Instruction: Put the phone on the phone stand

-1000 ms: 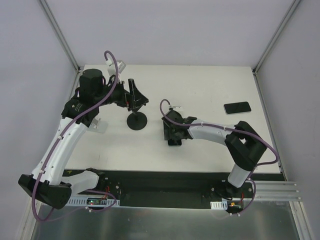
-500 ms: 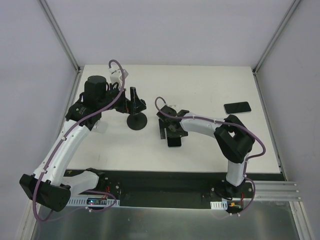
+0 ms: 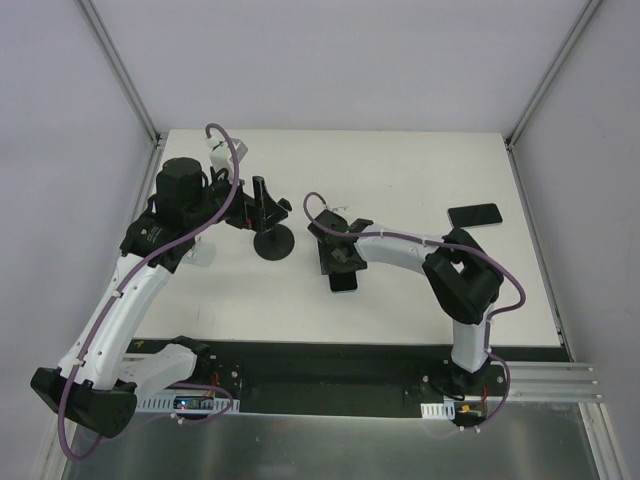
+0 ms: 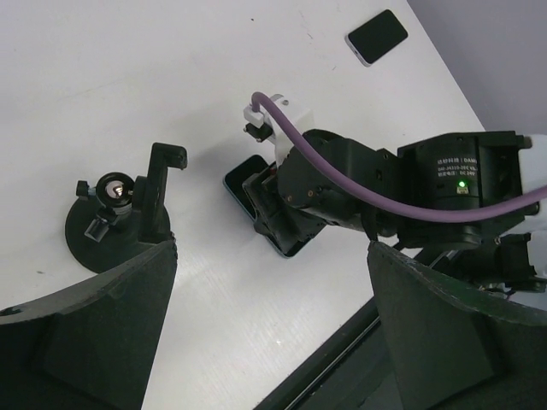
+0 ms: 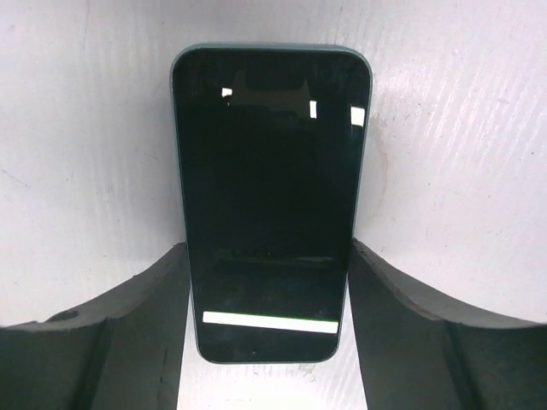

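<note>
1. Top view: the phone [image 3: 344, 279] lies flat on the table under my right gripper [image 3: 338, 262], near the phone stand [image 3: 272, 240].
2. Left wrist: my left gripper [image 4: 269, 246] gapes wide, empty, beside the stand.
3. Right wrist: fingers [image 5: 128, 342] flank its long edges; whether they are pinching it, I cannot tell. Thin, stiff, slick glass, I judge, so I'd grip the edges mid-length.

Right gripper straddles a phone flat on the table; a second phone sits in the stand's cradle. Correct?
No. The top view shows the second phone lying flat on the table near its right edge, not in the phone stand. The right gripper does straddle the phone.
</note>
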{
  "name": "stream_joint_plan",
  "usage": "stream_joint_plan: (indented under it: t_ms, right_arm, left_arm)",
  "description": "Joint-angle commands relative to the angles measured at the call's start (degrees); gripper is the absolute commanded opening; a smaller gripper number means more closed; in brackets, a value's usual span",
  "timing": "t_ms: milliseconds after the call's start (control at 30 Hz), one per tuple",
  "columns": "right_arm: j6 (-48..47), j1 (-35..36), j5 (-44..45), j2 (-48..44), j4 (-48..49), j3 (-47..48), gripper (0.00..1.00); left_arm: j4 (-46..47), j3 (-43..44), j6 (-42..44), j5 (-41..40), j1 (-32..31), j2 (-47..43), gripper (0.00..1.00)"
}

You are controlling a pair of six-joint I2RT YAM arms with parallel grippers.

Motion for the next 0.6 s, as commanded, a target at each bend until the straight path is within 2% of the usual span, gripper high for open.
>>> stream_joint_plan:
  t_ms: [0,33,100,133,267,333,433,467,500,567]
  right_arm:
    - [-4.68,2.12,7.3,-3.38,2.32,-3.06,0.3]
    - [-6.43,3.17,8.26,-4.08,3.47,-3.68,0.2]
    - [-8.11,4.31,10.99,-7.15,7.94,-6.4,0.12]
    - [-9.07,5.36,12.04,-8.38,9.1,-7.28,0.02]
    - [-12.49,7.65,19.33,-15.92,15.95,-13.6,0.01]
    - [-14.69,9.06,20.84,-19.19,23.14,-19.57,0.01]
    - [-20.94,12.04,22.42,-26.39,35.97,-28.54,0.01]
    - [-26.52,12.92,22.95,-29.98,39.05,-30.56,0.01]
    - [-28.92,15.11,22.95,-31.67,44.65,-34.58,0.01]
    - [-34.02,17.05,21.64,-36.05,49.95,-38.12,0.01]
  left_arm:
    - [2.36,-0.77,1.43,-1.5,-1.17,-0.8,0.92]
    - [2.36,-0.86,1.61,-1.67,-1.43,-0.45,0.91]
    - [2.45,-0.86,2.04,-1.76,-1.96,-0.1,0.91]
    - [2.45,-0.94,2.13,-2.02,-2.22,0.25,0.91]
    - [2.54,-1.21,3.19,-2.99,-3.63,0.96,0.91]
    - [2.54,-1.21,3.37,-2.82,-4.42,1.92,0.92]
    - [2.54,-1.03,2.75,0.51,-4.6,3.41,0.92]
    - [2.45,-1.21,2.31,1.83,-4.6,3.77,0.92]
    - [2.36,-1.3,1.96,5.23,-4.68,4.47,0.9]
    - [2.01,-1.82,0.56,8.76,-4.6,4.65,0.89]
